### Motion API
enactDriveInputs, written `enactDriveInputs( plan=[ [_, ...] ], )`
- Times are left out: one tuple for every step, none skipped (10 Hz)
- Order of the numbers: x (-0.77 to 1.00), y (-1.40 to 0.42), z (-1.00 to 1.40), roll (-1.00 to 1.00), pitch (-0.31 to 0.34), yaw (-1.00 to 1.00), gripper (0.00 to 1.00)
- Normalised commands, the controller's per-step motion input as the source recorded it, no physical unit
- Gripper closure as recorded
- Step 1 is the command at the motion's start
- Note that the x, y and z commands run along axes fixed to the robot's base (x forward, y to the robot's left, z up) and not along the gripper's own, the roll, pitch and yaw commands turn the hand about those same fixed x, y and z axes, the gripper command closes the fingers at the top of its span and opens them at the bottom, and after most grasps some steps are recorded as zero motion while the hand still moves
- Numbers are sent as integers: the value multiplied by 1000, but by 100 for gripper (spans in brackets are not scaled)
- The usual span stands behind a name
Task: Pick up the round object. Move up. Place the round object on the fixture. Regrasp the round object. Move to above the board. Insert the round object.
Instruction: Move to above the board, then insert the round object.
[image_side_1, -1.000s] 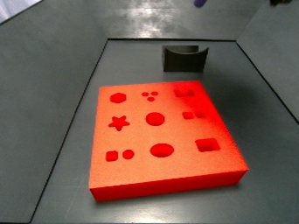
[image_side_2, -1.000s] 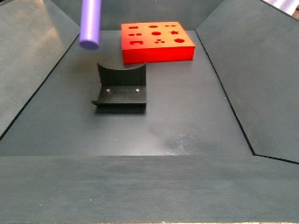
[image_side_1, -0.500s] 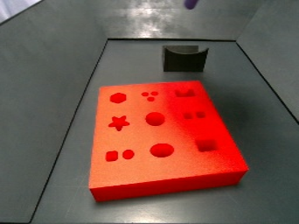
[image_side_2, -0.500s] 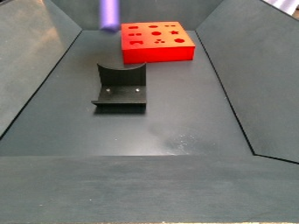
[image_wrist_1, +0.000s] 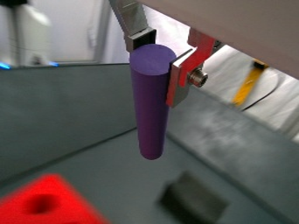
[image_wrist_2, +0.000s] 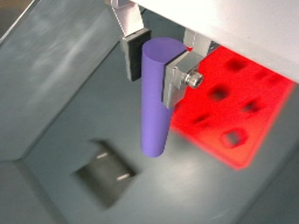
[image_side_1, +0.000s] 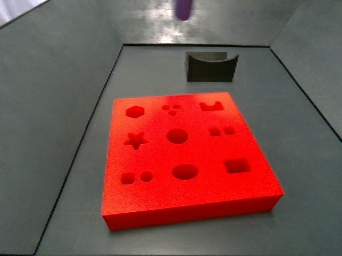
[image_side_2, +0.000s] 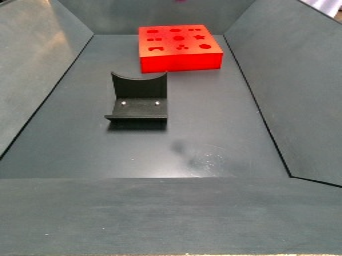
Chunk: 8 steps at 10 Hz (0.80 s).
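No legible text, labels or numbers anywhere.

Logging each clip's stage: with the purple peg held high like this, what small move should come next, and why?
Probably a move down toward the fixture. In both wrist views the pincer grips the purple peg by its top end, hanging upright well above the floor. In a side view only the peg's tip shows at the top edge, so it is lifted, and the fixture's notch is empty.

Hand (image_wrist_1: 158, 54) high up, fingers (image_wrist_2: 177, 77) clamping purple peg (image_wrist_1: 149, 105)
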Motion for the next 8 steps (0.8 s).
enactDriveInputs(
  plan=[
    [-531, -456, 231, -1000, -16, -15, 100],
    [-241, -147, 68, -1000, -11, -12, 100],
    [-157, -96, 40, -1000, -9, -17, 100],
    [-91, -53, 43, -927, -18, -18, 100],
    [-69, -12, 11, -687, -28, -14, 100],
    [-54, 10, 0, -408, -32, -6, 100],
    [-44, 5, 9, -302, -34, -5, 100],
    [-31, 0, -169, 0, 0, 0, 100]
  ],
)
